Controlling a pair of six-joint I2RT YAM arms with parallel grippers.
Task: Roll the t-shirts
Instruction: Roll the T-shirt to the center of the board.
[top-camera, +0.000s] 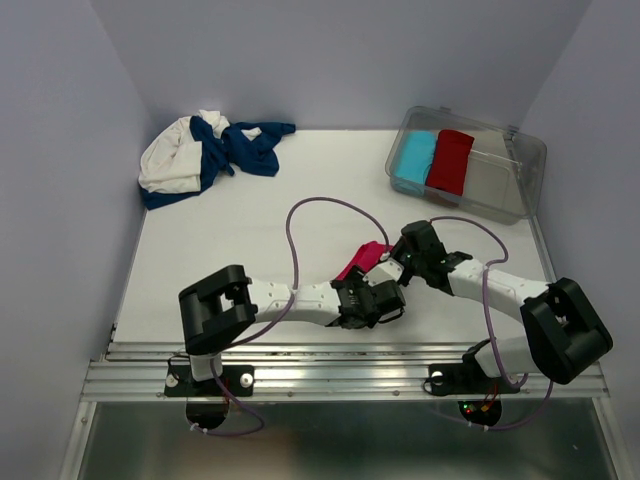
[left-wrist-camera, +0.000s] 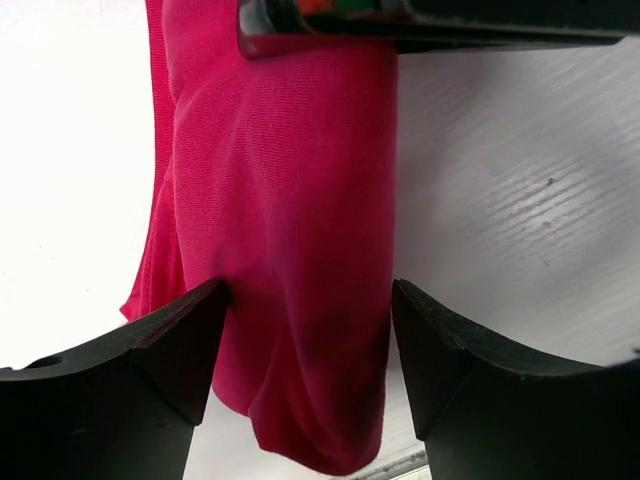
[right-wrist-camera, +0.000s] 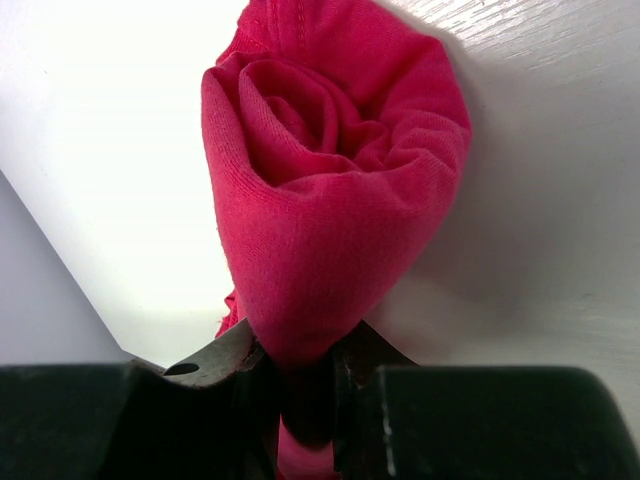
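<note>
Pink-red t-shirt (top-camera: 366, 257), rolled, lying on the white counter (top-camera: 220, 230) near its middle front, between the two arms. Right tool (right-wrist-camera: 300, 352): I see it clamped on the roll's lower end, with the spiral facing its camera. Left tool (left-wrist-camera: 308, 292): jaws spread wide, one finger at each side of the roll; I cannot tell whether they press it. Far-left corner: navy blue and cream-white t-shirts (top-camera: 205, 152), heaped loose. Far right: clear bin (top-camera: 528, 165) holding a light-blue roll (top-camera: 414, 158) beside a darker red roll (top-camera: 450, 160).
</note>
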